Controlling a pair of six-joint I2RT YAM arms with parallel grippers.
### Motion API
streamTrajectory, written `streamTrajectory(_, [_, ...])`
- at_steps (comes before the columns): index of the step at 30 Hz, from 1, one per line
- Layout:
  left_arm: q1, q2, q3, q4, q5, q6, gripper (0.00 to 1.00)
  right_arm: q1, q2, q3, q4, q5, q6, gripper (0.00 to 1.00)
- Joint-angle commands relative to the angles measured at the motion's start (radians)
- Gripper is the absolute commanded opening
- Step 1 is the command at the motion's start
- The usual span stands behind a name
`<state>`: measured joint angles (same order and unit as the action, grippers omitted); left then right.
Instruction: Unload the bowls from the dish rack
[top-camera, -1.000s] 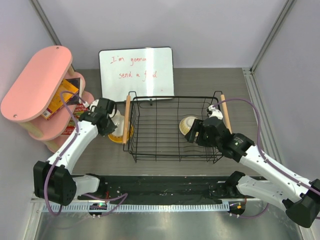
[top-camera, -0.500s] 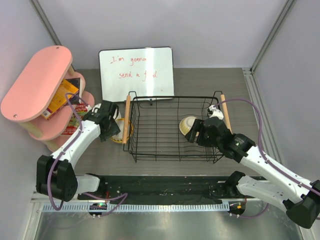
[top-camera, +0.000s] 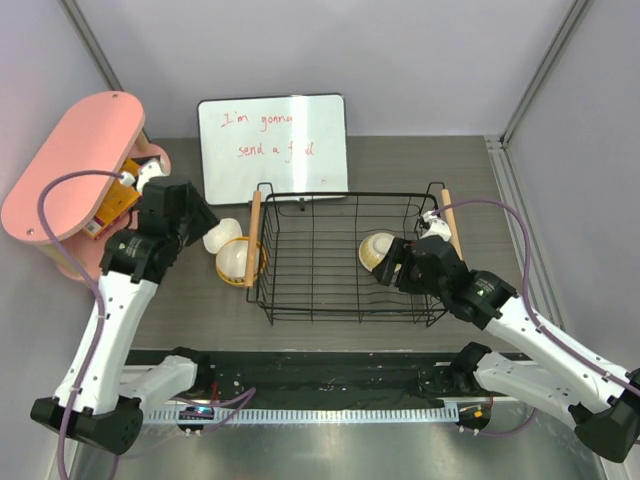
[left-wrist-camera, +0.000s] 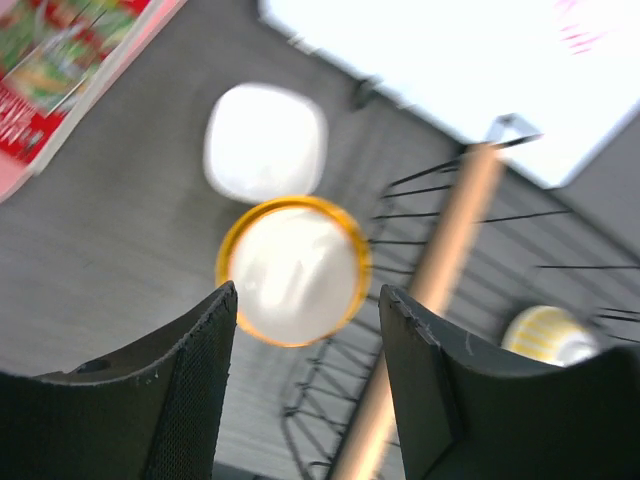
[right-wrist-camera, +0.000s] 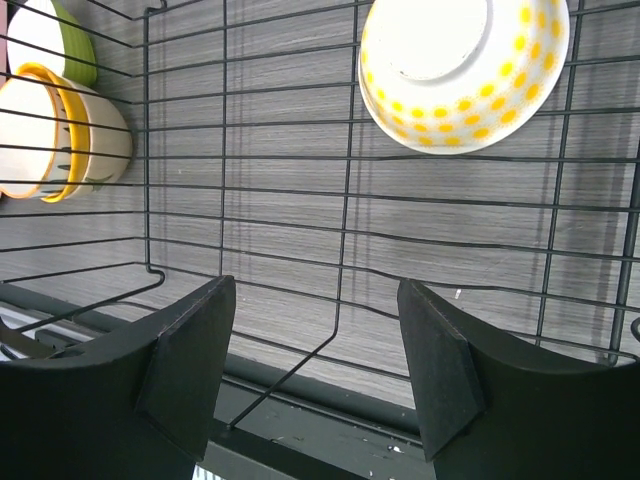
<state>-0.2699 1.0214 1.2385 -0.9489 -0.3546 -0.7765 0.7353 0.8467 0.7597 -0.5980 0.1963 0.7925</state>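
Lying in rack (top-camera: 254, 222): one bowl (top-camera: 376, 247) (dotted)

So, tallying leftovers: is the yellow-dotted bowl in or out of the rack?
In. The yellow-dotted bowl sits inside the dish rack, right of its middle.

From the left wrist, everything ahead of the left gripper (left-wrist-camera: 305, 298) is smeared by motion blur. The orange-rimmed bowl (left-wrist-camera: 293, 270) straight ahead, a pale bowl (left-wrist-camera: 265, 140) beyond it, and the dish rack (left-wrist-camera: 468, 213) with its wooden handle (left-wrist-camera: 440, 270) ahead to the right all have soft edges, while the whiteboard (left-wrist-camera: 450, 60) and a red printed box (left-wrist-camera: 60, 70) run off the frame's top. From the right wrist, the yellow-dotted bowl (right-wrist-camera: 460, 70) ahead of the right gripper (right-wrist-camera: 315, 290) is cropped at the top, and the orange-rimmed bowl, ahead to its left, is cropped at the left edge. From overhead, neither gripper's fingertips can be made out against its dark wrist.
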Motion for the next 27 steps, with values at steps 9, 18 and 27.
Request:
streamTrajectory(9, [-0.297, 0.376, 0.369, 0.127, 0.310, 0.154, 0.65, -0.005, 0.005, 0.147, -0.022, 0.003, -0.036, 0.71])
streamTrajectory(18, [-0.437, 0.703, 0.452, 0.286, 0.511, 0.138, 0.67, -0.005, 0.020, 0.245, -0.128, 0.112, -0.072, 0.73])
streamTrajectory(27, [-0.396, 0.950, 0.496, 0.420, 0.718, 0.094, 0.73, -0.007, 0.089, 0.201, -0.137, 0.206, -0.104, 0.73])
